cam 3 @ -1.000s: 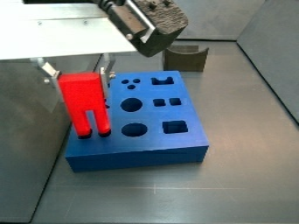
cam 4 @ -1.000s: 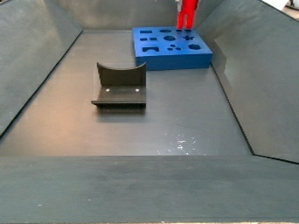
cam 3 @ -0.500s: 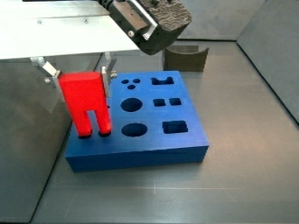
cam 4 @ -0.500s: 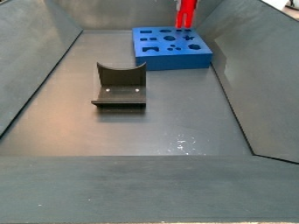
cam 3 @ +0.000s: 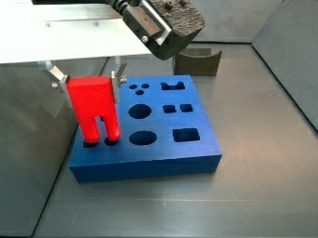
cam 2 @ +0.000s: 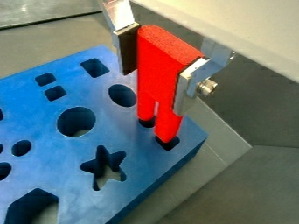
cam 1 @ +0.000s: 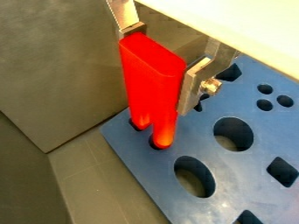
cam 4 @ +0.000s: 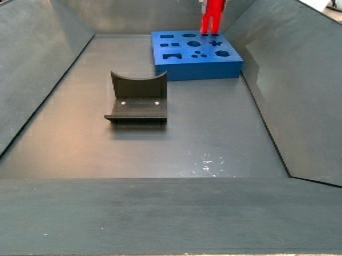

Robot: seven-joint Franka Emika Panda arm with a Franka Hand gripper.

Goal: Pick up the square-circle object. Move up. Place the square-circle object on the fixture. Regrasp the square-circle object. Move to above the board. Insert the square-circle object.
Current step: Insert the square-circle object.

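step: insertion, final stage. square-circle object (cam 3: 92, 104) upright at board (cam 3: 174, 153) edge, 9 o'clock side in side view, pegs just above holes. gripper (cam 2: 163, 54) above it, silver plates clamped on red block flanks. next: shift sideways over the board, still holding the block. fixture (cam 4: 135, 98) empty, well apart. floor (cam 4: 174, 150) dull grey metal, walled.

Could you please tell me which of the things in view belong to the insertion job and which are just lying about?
In the job:
- square-circle object, upright, pegs just above the holes at the board's edge
- board
- claw, its fingers either side of the red piece, above the board
- fixture, nothing on it, on the floor apart from the board

Lying about:
- nothing else visible on the floor
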